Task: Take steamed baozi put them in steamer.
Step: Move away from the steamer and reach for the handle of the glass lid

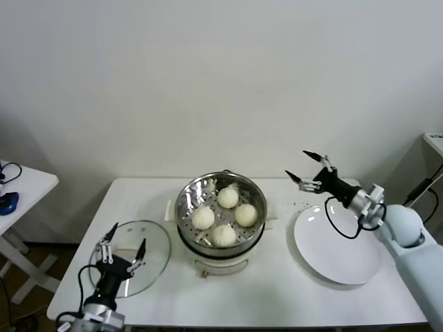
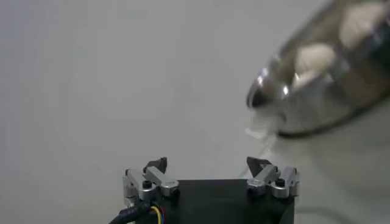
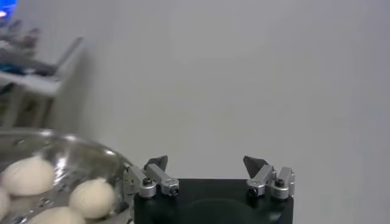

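Several cream-white baozi (image 1: 224,216) sit inside the shiny steel steamer (image 1: 187,200) on its white cooker base at the table's middle. Baozi (image 3: 91,198) and the steamer rim (image 3: 73,146) also show in the right wrist view, and the steamer (image 2: 317,91) shows in the left wrist view. My right gripper (image 1: 306,167) is open and empty, raised above the table between the steamer and the white plate (image 1: 337,242). My left gripper (image 1: 124,243) is open and empty, over the glass lid (image 1: 156,238) at the front left.
The flat white plate lies bare to the right of the steamer. The round glass lid lies flat left of the steamer. A small white side table (image 1: 28,187) stands to the far left. A wall rises behind the table.
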`<state>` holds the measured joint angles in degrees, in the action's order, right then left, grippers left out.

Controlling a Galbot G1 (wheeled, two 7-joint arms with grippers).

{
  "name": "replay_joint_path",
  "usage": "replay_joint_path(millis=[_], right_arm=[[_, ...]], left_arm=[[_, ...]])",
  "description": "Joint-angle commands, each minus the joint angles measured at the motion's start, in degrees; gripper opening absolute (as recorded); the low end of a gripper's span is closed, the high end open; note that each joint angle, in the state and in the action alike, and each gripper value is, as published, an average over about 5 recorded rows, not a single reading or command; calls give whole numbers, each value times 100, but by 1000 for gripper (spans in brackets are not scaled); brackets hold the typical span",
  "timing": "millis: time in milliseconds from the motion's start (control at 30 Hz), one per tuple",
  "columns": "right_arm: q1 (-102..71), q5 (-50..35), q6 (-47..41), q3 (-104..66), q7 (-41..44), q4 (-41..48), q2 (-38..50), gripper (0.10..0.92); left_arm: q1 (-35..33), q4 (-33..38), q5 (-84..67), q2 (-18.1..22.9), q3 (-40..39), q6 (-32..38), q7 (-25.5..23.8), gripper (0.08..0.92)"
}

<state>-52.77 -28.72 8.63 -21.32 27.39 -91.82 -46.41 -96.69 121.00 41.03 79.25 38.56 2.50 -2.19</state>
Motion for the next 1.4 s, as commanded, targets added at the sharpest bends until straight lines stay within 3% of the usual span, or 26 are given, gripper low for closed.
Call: replay_joint_path(millis=[33,300,700,1400], right_arm=[[-1816,160,437,-1500,-681,-306,-1288,823],[-2217,282,535,-1772,-637,-439,-1603,823],[-2419,391,540,-1954,-599,-505,-1757,823],[-2450,586,549,-2011,-431,-395,-1867,823]], left_arm=[[11,-393,3529,-62,157,-289,-182,823],[518,-1043,4537,15,108,-218,-144,823],[1127,-2162,4346,-3,122,-149,26,823],[1960,-2860,3973,-92,57,-133,89,823]])
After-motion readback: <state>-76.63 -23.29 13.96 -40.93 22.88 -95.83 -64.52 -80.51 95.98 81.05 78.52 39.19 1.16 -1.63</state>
